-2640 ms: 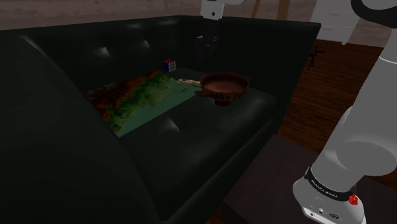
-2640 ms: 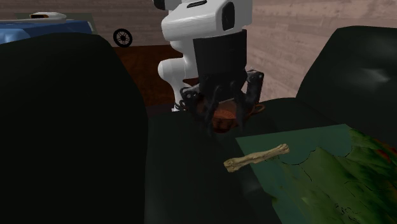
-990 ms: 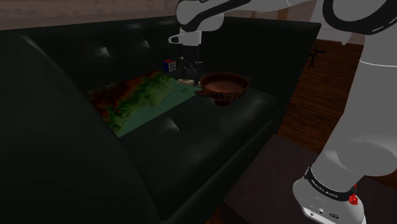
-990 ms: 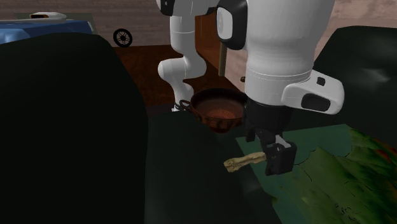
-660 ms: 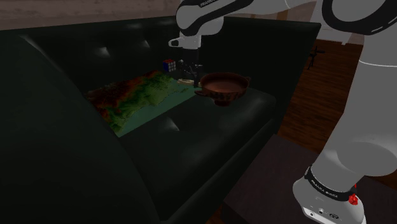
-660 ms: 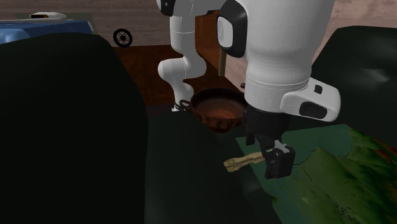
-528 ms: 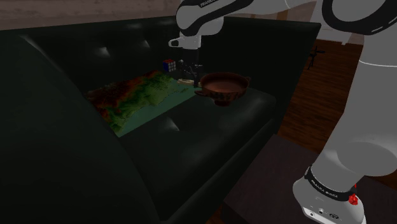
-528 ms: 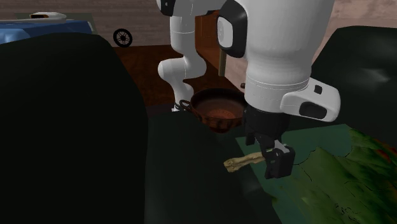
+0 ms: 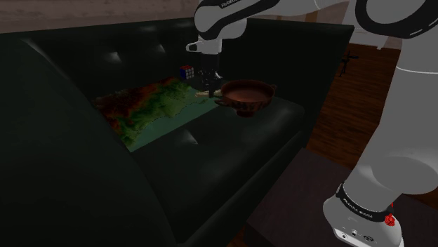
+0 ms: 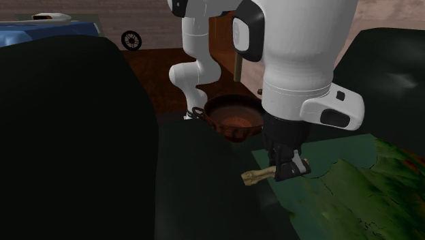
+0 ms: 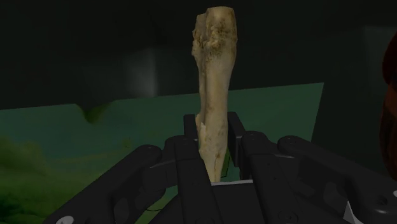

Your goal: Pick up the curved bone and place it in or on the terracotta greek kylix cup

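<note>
The end effector (image 10: 286, 167) is clamped on the shaft of the curved bone (image 10: 257, 176), right of centre in the second exterior view, low over the sofa seat (image 10: 204, 191) at the relief map's (image 10: 354, 184) edge; the bone's long axis points lower left, and the kylix cup (image 10: 231, 128) lies near, up-left.

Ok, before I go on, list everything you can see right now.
bone: one, pale tan, clasped in the end effector at the map's edge, near the cup
cup: one, reddish brown, with handles, on the sofa seat beside the map
relief map: one, green and red, flat on the sofa seat
puzzle cube: one, multicoloured, by the sofa's back, behind the map
sofa: one, black
floor: brown wood, beyond the sofa
wheel: one, black, past the sofa
arm: one, white, reaching over the sofa
end effector: one, black, shut on the bone
</note>
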